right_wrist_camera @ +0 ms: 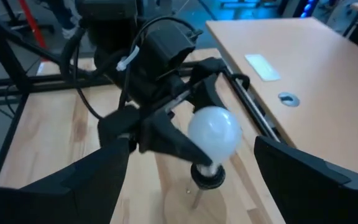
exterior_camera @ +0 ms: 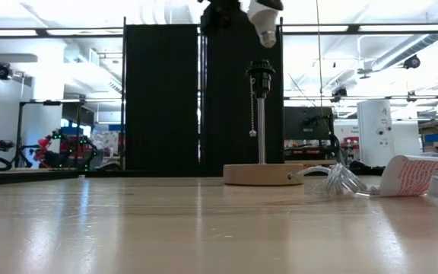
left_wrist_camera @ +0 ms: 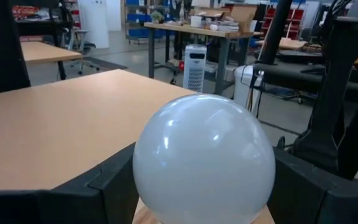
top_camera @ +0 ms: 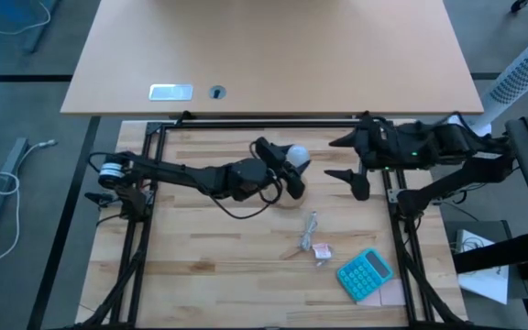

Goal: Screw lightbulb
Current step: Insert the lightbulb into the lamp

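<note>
i've got the left tool clenched on the lightbulb, neck tilted down just above the black socket, while the right tool waits released nearby.

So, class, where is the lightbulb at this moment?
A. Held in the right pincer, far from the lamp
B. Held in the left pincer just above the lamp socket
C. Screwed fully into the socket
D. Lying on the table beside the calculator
B: the left pincer grips the lightbulb with its neck just above the socket; the low view shows a gap between them.
</note>
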Robot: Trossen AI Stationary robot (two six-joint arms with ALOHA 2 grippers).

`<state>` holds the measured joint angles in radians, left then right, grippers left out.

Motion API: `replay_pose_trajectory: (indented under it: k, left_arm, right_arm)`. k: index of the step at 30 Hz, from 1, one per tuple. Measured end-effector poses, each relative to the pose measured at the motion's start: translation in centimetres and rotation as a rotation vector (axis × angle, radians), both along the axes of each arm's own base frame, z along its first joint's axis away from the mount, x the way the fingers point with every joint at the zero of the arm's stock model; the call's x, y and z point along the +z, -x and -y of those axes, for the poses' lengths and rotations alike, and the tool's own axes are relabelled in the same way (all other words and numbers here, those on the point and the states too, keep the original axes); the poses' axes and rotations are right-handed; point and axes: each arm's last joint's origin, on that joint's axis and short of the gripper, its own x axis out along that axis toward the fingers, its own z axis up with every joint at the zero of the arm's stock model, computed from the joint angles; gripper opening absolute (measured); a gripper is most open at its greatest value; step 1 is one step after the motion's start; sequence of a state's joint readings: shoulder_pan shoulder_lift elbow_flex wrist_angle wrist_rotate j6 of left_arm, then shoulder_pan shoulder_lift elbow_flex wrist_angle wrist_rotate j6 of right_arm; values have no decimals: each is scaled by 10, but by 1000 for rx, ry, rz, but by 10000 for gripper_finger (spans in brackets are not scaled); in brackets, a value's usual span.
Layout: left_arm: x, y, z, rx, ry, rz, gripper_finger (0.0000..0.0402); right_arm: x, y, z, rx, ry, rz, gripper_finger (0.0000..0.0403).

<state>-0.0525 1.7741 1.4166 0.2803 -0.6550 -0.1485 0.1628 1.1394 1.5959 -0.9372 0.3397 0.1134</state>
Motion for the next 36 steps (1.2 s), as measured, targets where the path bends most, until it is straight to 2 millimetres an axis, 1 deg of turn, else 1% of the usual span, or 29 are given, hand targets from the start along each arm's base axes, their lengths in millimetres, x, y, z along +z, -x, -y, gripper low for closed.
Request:
replay_pose_trajectory:
  k: [2, 4, 8, 13, 15, 19, 23, 27, 32, 36]
  left_arm:
    - [-2, -6, 0, 0, -5, -23, 269]
    - [-2, -8, -1, 0, -6, -30, 269]
    - [0, -4, -5, 23, -13, -38, 269]
    - [3, -1, -13, 42, -25, -49, 269]
    - [1, -1, -14, 41, -27, -54, 269]
    - [-6, -1, -14, 39, -7, -65, 269]
    - [-8, 1, -11, 34, -8, -71, 269]
    - [-16, 4, -12, 37, 6, -79, 269]
    - [-12, 9, -13, 39, 11, -56, 269]
    - [-12, 9, -12, 37, 11, -60, 269]
  right_arm:
    - [0, -1, 2, -4, 2, -3, 341]
    - [-1, -2, 3, -13, 4, -7, 341]
    - [1, 3, 5, -24, -6, 9, 341]
    - [1, 3, 4, -28, -18, 11, 341]
    - [-1, 0, 5, -39, -27, 4, 341]
    - [-6, -8, 6, -55, -28, -30, 341]
    - [-9, -12, 6, -58, -27, -54, 341]
    - [-10, -12, 6, -60, -26, -54, 341]
    - [-11, -13, 6, -84, -20, -57, 341]
    - [-11, -13, 6, -87, -23, -55, 341]
